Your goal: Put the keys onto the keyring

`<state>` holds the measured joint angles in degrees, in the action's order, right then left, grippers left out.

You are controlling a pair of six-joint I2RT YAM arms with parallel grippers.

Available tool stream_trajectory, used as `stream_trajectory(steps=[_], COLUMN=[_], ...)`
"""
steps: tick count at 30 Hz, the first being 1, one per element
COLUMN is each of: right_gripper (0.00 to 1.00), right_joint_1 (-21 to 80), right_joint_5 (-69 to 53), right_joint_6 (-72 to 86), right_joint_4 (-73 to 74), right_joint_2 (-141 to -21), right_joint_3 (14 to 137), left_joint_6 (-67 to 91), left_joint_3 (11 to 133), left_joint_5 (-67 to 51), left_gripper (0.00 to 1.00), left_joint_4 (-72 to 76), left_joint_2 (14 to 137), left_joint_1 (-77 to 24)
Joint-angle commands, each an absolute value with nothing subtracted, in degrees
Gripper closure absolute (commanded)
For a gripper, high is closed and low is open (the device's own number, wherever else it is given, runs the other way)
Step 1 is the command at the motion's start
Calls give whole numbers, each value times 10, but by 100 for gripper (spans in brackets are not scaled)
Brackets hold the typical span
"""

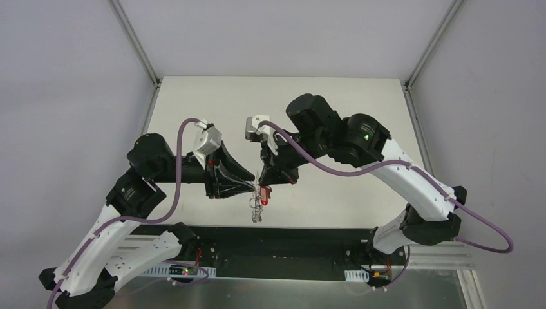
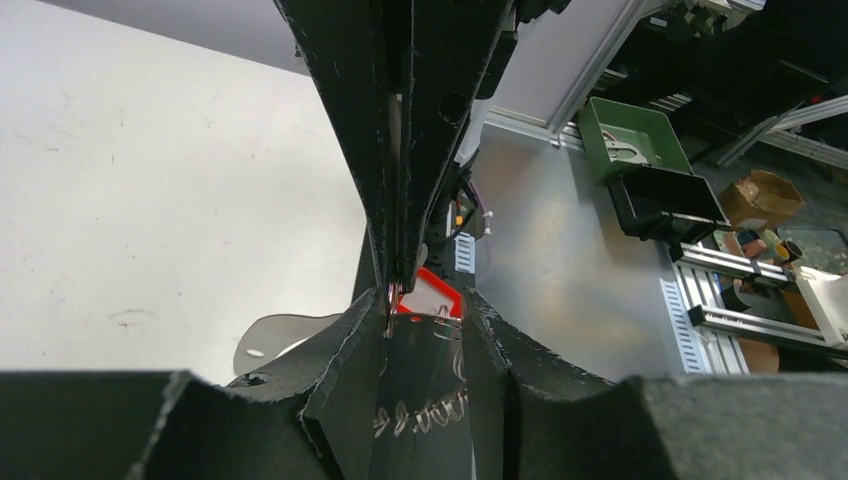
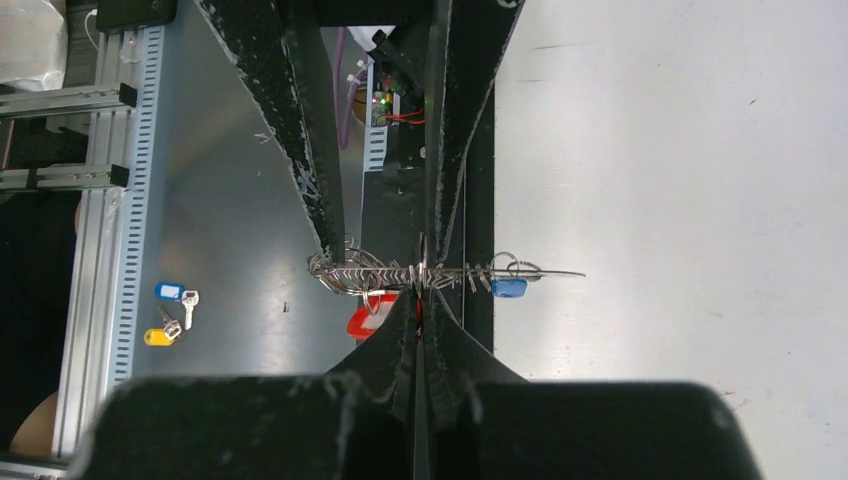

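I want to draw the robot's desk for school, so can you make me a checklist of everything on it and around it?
Surface: white table, faint scuffs.
Job's things: keyring held in the air above the table; red tag and blue tag hang by it.
Clutter: blue-tagged key and yellow-tagged key on the metal shelf beside the table; green bin.
Grippers: right gripper shut on the keyring; left gripper open around it.
Cables: purple cables loop along both arms.
Surroundings: grey walls, metal frame.

No writing, number or brand can be read anywhere. The white panel on the red tag (image 2: 432,297) is blurred. At eight o'clock in the right wrist view, the blue tag (image 3: 168,291) and the yellow tag (image 3: 157,337) are too small to read.
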<state>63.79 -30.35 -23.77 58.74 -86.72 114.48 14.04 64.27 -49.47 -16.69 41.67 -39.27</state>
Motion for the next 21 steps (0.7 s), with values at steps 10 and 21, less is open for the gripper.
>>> stream_trajectory(steps=[10,21], right_gripper=[100,100], right_joint_1=[640,640], right_joint_5=[-356,-377], right_joint_6=[-207,-198], right_joint_4=[660,671], right_joint_2=[-906,-927], right_joint_3=[1236,1245], left_joint_6=[109,88], left_joint_3=[664,670], left_joint_5=[-508,-515], left_gripper=[66,64], left_joint_4=[-190,-191], left_joint_2=[422,428], left_joint_1=[-390,-390])
